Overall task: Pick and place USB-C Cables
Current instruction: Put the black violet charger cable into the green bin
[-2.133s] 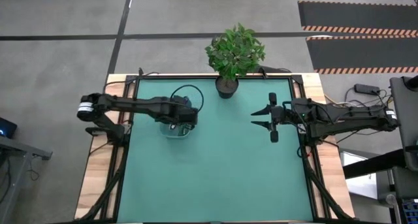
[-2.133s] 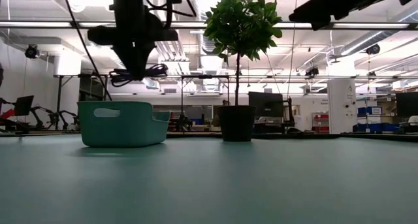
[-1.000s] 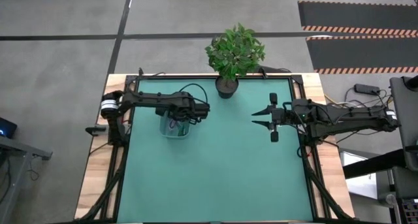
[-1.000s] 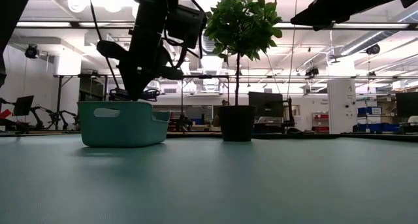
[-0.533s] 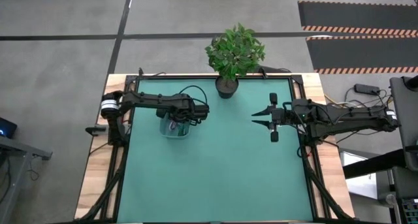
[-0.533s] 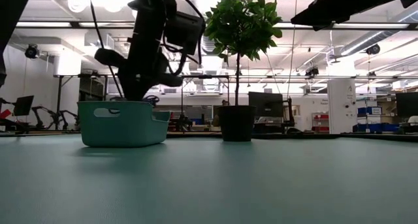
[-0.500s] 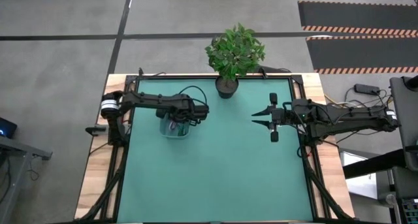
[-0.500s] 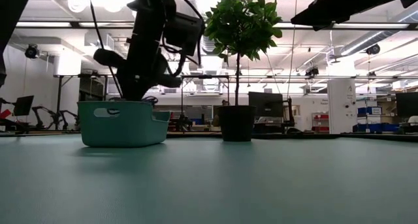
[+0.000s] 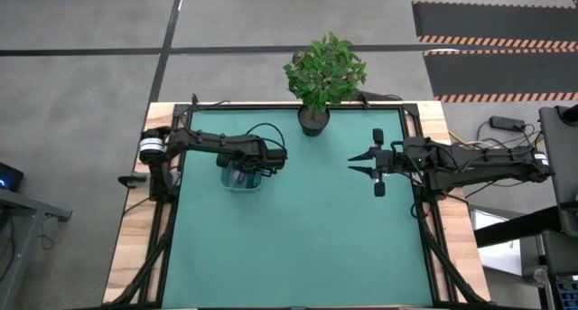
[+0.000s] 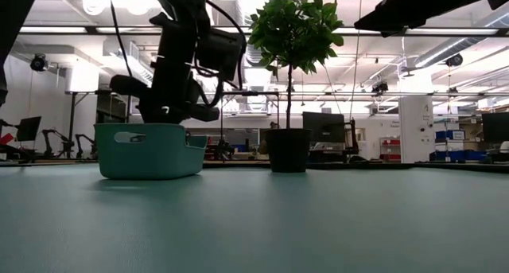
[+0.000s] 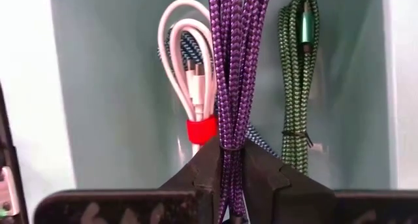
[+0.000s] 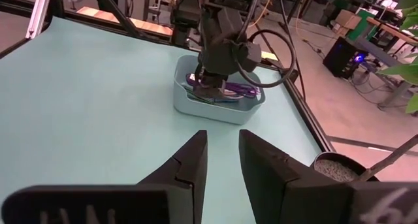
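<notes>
My left gripper (image 11: 230,165) reaches down into the pale teal bin (image 9: 242,178), shut on the purple braided cable bundle (image 11: 236,67). A white cable with a red tie (image 11: 194,87), a green braided cable (image 11: 297,74) and a blue-white braided cable (image 11: 186,44) lie on the bin floor. In the right wrist view, purple cable (image 12: 238,88) shows inside the bin (image 12: 219,106). My right gripper (image 9: 354,164) hovers open over the table's right half, away from the bin. My left gripper pinches the purple bundle near its tied end (image 11: 230,142) between the two fingers (image 11: 206,168). The fingers come from above, pointing down into the bin, in line with the bundle. The bundle stretches away from them over the white cable, along the inside of the bin.
A potted plant (image 9: 313,118) stands at the table's far edge, right of the bin, and its pot (image 10: 288,150) shows in the low view. The green mat (image 9: 298,247) reaches to the near edge. Black frame rails run along the table's sides.
My left gripper has come down into the bin, still shut on the purple bundle. The bundle has dropped with it from above the rim to inside the bin.
</notes>
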